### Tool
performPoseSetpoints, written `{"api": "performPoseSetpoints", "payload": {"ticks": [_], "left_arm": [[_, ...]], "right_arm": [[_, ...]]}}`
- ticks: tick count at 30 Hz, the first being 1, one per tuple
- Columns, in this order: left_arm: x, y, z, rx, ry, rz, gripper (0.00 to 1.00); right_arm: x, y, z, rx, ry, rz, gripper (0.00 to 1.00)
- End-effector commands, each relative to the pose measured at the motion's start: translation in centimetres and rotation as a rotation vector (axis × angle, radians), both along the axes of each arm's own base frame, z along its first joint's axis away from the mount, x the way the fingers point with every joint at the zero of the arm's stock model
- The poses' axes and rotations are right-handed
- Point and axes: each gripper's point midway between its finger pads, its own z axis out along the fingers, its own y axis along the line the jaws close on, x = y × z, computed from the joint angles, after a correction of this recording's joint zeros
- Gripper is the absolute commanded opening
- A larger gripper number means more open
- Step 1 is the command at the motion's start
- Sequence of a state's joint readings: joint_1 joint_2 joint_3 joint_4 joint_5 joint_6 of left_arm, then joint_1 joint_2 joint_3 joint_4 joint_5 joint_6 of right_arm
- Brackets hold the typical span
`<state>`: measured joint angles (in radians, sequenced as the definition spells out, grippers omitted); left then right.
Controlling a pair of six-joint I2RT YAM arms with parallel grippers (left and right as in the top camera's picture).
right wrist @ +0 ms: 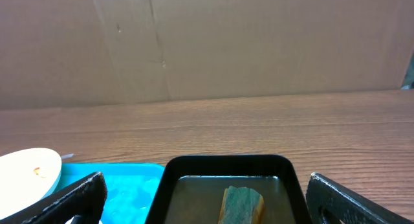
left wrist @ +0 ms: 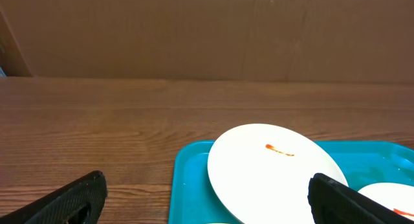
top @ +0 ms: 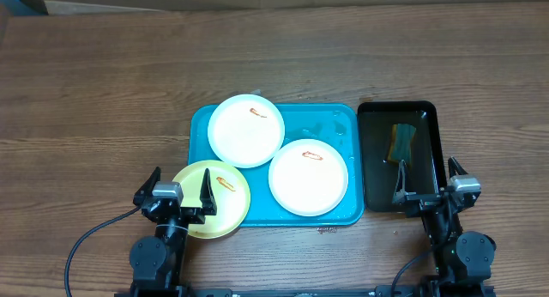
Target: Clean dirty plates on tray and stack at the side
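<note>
Far left, the left gripper (top: 177,190) hangs well above the table (top: 86,117), jaws wide apart, nothing between them. Its right finger sits over the middle of the yellow plate (top: 219,207).

Yellow plate lies across the front-left corner of the tray (top: 343,124), half on the rim and half out over the table, so probably tilted a bit. Orange smear near its top. The overhanging edge looks like the easiest hold: room for one finger under and one over the lip.

Rear white plate (top: 246,130) is in the tray's back-left, far edge riding over the tray rim, smear at upper right. That raised edge is its likely pinch spot.

Front white plate (top: 309,178) lies flat in the tray, smear near the top. No lifted edge, so harder to get under.

All three plates look thin, stiff, light and smooth. Likely slippery if wet, so pinch the rim, not the face.

Black tray (top: 427,117) is just beside the tray on the right and looks wet inside. A sponge (top: 401,142) lies in it, probably soft and squashy; squeeze across its narrow sides.

Right gripper (top: 426,184) hovers at the black tray's near edge, fingers spread, empty.
</note>
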<state>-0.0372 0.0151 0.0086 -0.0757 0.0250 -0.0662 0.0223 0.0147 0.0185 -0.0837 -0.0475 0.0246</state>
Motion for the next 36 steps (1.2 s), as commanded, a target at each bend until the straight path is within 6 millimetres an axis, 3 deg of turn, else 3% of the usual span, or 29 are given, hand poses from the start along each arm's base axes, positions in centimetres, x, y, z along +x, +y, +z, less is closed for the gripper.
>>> {"api": "performPoseSetpoints", "payload": {"ticks": [1, 12, 17, 22, 25, 31, 36], "left_arm": [[0.0, 0.3, 0.0, 0.026, -0.006, 0.014, 1.00], [0.0, 0.3, 0.2, 0.026, -0.013, 0.014, 1.00], [0.0, 0.4, 0.4, 0.027, -0.022, 0.016, 1.00], [0.0, 0.6, 3.8, 0.021, -0.157, 0.035, 1.00], [-0.4, -0.6, 4.9, 0.019, -0.164, -0.036, 1.00], [-1.2, -1.8, 7.4, -0.011, -0.068, -0.108, 1.00], [0.1, -3.6, 11.0, -0.065, 0.080, -0.206, 1.00]], "right_arm": [[0.0, 0.1, -0.2, -0.006, -0.004, 0.005, 1.00], [0.0, 0.1, -0.2, -0.006, -0.004, 0.005, 1.00], [0.0, 0.1, 1.0, -0.005, -0.054, 0.005, 1.00], [-0.1, 0.1, 2.1, 0.015, -0.094, 0.006, 1.00], [-0.2, 0.1, 3.0, 0.111, -0.111, 0.007, 1.00], [-1.0, 0.0, 5.9, 0.111, -0.048, 0.002, 1.00], [-0.4, 0.1, 9.2, 0.131, 0.079, -0.005, 1.00]]}}
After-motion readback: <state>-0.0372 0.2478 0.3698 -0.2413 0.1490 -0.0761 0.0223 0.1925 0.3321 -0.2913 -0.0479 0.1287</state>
